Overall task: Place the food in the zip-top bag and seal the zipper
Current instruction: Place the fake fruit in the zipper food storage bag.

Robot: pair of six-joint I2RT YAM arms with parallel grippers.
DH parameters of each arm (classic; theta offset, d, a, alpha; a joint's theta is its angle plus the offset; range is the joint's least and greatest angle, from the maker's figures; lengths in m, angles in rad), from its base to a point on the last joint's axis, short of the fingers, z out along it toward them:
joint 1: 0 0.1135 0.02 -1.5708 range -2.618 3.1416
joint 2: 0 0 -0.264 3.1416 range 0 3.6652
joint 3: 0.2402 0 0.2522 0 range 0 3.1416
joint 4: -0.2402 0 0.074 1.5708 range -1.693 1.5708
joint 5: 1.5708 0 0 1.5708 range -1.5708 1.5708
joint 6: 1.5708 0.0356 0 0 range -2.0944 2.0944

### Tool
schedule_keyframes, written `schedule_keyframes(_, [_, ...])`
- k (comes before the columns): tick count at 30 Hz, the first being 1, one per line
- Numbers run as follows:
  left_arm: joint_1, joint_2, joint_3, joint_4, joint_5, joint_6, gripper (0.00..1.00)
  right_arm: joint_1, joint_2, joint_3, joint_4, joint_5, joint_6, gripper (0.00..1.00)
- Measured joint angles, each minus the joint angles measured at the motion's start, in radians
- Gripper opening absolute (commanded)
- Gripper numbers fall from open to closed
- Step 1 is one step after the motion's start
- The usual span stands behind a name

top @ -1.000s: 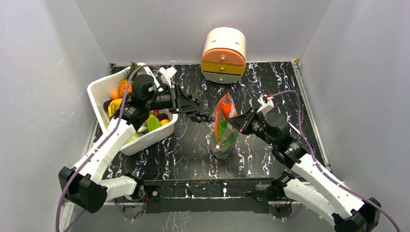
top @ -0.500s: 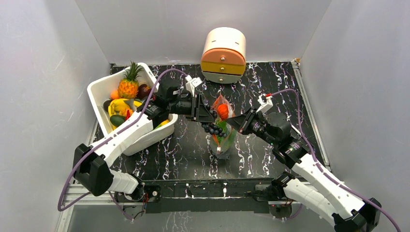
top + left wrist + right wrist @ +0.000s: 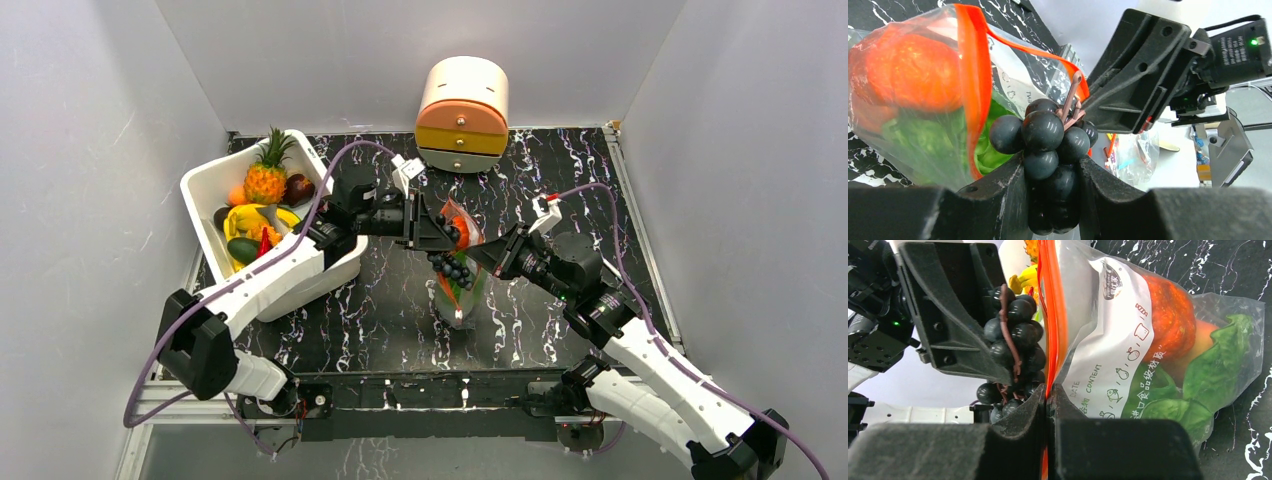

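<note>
Left gripper (image 3: 1050,172) is moving from the tub (image 3: 215,163) to the zip-top bag (image 3: 1108,340).
It is grasping a grape bunch (image 3: 1045,132); right gripper (image 3: 1048,407) is clamping the zipper (image 3: 1050,315).

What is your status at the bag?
Left gripper shut on grapes, at bag mouth. Right gripper shut on red strip, holding bag up. Nothing seen blocking.

Left arm (image 3: 262,283) stretched forward and right; left tool (image 3: 447,252) jaws partly apart, clamped on grape bunch (image 3: 1048,135). Right arm (image 3: 640,352) bent, reaching left; right tool (image 3: 488,258) jaws pressed together on zipper (image 3: 1050,315). Tools close together.
</note>
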Motion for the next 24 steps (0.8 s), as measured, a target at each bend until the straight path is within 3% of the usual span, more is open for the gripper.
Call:
schedule_keyframes(5, [-0.01,0.05,0.003,-0.015,-0.029,0.016,0.25,0.0,0.01,0.0,0.003,-0.006,-0.001,0.0])
schedule_keyframes(16, [-0.032,0.121,0.122,-0.28,-0.264,0.133,0.27,0.0,0.019,0.001,0.023,-0.01,-0.011,0.0])
schedule_keyframes(22, [-0.056,0.126,0.205,-0.365,-0.275,0.133,0.38,0.0,0.028,0.0,0.042,-0.011,-0.01,0.0])
schedule_keyframes(24, [-0.068,0.13,0.234,-0.375,-0.263,0.13,0.5,0.0,0.037,0.0,0.049,-0.014,-0.01,0.0])
